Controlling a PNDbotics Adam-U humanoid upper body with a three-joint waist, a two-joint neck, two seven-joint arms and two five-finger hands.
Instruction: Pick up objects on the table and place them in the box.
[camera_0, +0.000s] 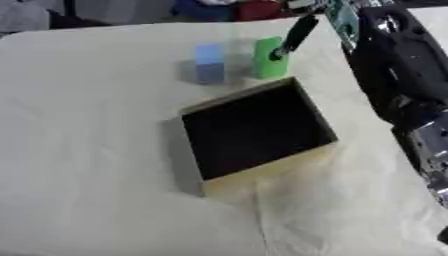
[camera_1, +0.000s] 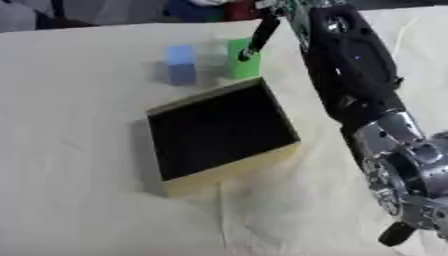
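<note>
An open rectangular box (camera_0: 267, 173) with a black inside and pale yellow walls sits mid-table. Just behind it stand two upright blocks: a blue block (camera_0: 209, 63) on the left and a green block (camera_0: 268, 64) on the right, a small gap between them. My right arm reaches in from the right side toward the far edge. Of my right hand (camera_0: 295, 35) one straight black finger shows, sloping down with its tip against the upper right face of the green block. The rest of that hand is cut off at the top. My left hand appears in neither view.
A cream cloth (camera_0: 96, 150) with creases covers the whole table. My bulky black right forearm (camera_1: 354, 65) and its silver joint (camera_1: 411, 165) hang over the table's right side. Blue and red things (camera_0: 223, 9) lie beyond the far edge.
</note>
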